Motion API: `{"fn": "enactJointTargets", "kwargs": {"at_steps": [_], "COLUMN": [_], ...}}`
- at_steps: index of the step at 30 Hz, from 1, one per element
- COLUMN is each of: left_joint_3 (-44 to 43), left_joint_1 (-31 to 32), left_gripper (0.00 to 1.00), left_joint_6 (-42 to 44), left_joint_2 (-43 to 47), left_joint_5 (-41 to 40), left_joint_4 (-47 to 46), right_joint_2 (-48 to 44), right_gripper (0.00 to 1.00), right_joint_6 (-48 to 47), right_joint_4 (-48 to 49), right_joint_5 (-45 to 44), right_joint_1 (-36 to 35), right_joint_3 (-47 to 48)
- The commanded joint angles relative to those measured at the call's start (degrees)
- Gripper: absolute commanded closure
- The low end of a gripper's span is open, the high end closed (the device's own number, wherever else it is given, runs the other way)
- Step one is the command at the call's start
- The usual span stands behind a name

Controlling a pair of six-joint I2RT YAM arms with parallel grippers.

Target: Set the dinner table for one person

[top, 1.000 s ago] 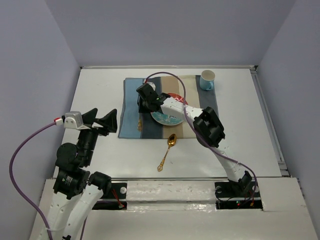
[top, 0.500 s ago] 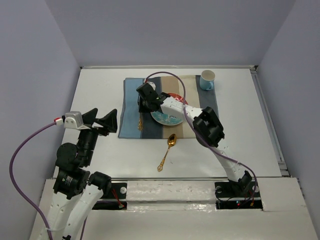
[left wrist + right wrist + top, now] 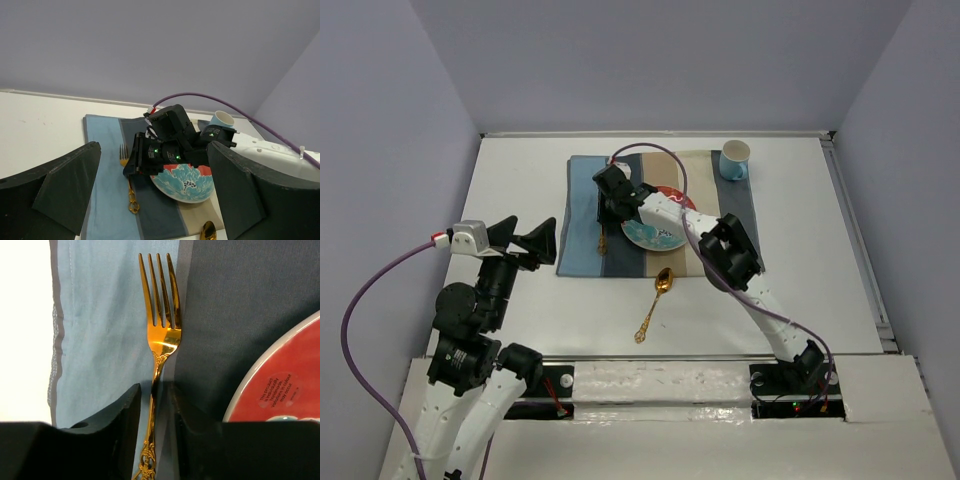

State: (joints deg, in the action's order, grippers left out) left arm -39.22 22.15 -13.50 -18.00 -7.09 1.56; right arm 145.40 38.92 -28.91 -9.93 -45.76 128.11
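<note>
Right gripper (image 3: 154,390): low over the mat (image 3: 100,330), straddling the fork (image 3: 161,315). Its jaws, clamped a second ago, have just eased apart. The wrist view shows the handle running between the two fingers with a thin gap on each side; whether a pad still brushes the metal cannot be settled from this angle.

Fork: lying flat on the mat, tines pointing away from the arm bases, along the seam between the light blue and dark grey stripes, just left of the plate (image 3: 285,385) and not touching it.

Finding: the fork appears to be released in its place. The fork step is judged all but done.

Left gripper (image 3: 530,232): jaws wide apart, empty, hanging near the mat's left edge.

Table (image 3: 800,280): carries the mat at its far centre, with the cup (image 3: 734,160) at the mat's far right corner. The spoon (image 3: 655,300) lies mostly off the mat's near edge, at a slant. It is judged the outstanding item.
</note>
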Motion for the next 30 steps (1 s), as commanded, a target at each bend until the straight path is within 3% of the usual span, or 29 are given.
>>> {"fn": "enactJointTargets", "kwargs": {"at_steps": [1,6,9,14,18,20,24,25,26,30], "left_joint_3": [-0.3,-0.3,-0.3,-0.3,-0.3,-0.3,-0.2,-0.2,-0.2,-0.2], "left_joint_1": [0.3,0.3,0.3,0.3,0.5,0.6,0.6,0.6,0.6,0.4], "left_gripper": [0.01,0.01,0.01,0.01,0.01,0.01,0.01,0.01,0.01,0.01], "left_joint_6": [0.4,0.4,0.3,0.3,0.4,0.2,0.1,0.1,0.1,0.3], "left_joint_2": [-0.9,-0.8,-0.6,-0.1,0.3,0.9,1.3,1.4,1.5,1.5], "left_joint_5": [0.6,0.5,0.5,0.6,0.9,1.0,1.2,1.3,1.3,1.0], "left_joint_4": [-2.7,-2.7,-2.7,-2.7,-2.7,-2.9,-3.0,-3.0,-3.1,-3.1], "right_joint_2": [-1.1,-8.5,-16.2,-31.0,-44.4,-51.3,-58.5,-60.4,-60.8,-58.6], "right_gripper": [0.62,0.6,0.59,0.6,0.61,0.61,0.56,0.42,0.37,0.34], "right_joint_6": [-1.6,-2.6,-3.3,-4.4,-4.5,-1.4,7.0,8.4,11.0,14.3], "right_joint_4": [-0.1,1.3,4.1,10.6,15.0,15.0,12.6,11.8,11.3,9.7], "right_joint_5": [-0.9,1.5,1.1,-2.3,-6.7,-9.6,-15.5,-15.9,-17.1,-18.7], "right_joint_1": [0.2,0.2,-0.9,-4.1,-8.7,-11.4,-15.2,-16.4,-16.9,-19.4], "right_joint_3": [3.9,0.7,-6.3,-26.0,-50.7,-57.6,-70.4,-72.0,-74.4,-74.9]}}
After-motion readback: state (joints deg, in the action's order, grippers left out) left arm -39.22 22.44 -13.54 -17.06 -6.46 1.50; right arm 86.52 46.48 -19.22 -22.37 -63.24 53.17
